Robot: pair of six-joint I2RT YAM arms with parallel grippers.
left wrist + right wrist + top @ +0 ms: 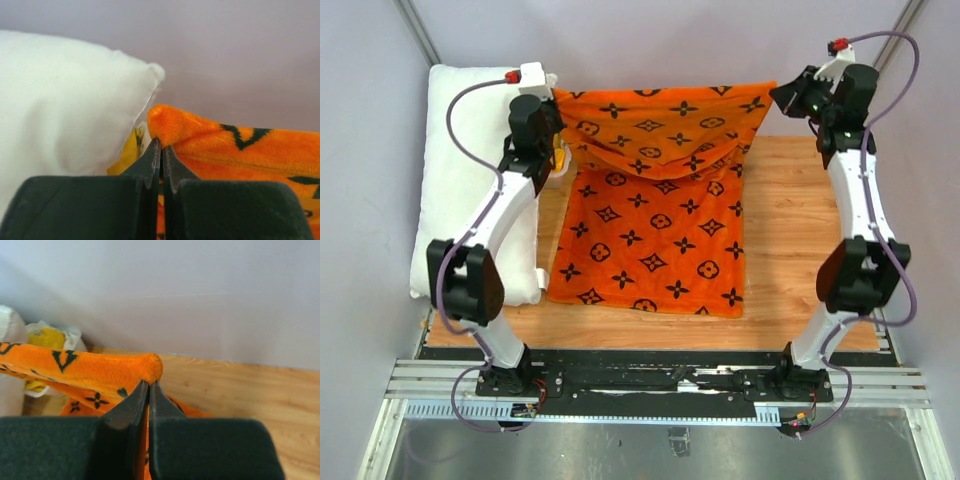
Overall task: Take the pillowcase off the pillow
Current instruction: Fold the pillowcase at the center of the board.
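The orange pillowcase (655, 210) with black motifs hangs between my two grippers, its far edge lifted and its near part spread flat on the table. My left gripper (552, 105) is shut on the pillowcase's far left corner (165, 122). My right gripper (782, 95) is shut on its far right corner (147, 367). The plain white pillow (465, 180) lies bare at the left, outside the case, beside and partly under my left arm; it also fills the left of the left wrist view (60, 100).
A yellow cloth (127, 152) in a pale wrapper sits between the pillow and the pillowcase; it also shows in the right wrist view (47, 337). Bare wooden table (790, 200) lies right of the case. Grey walls stand close behind.
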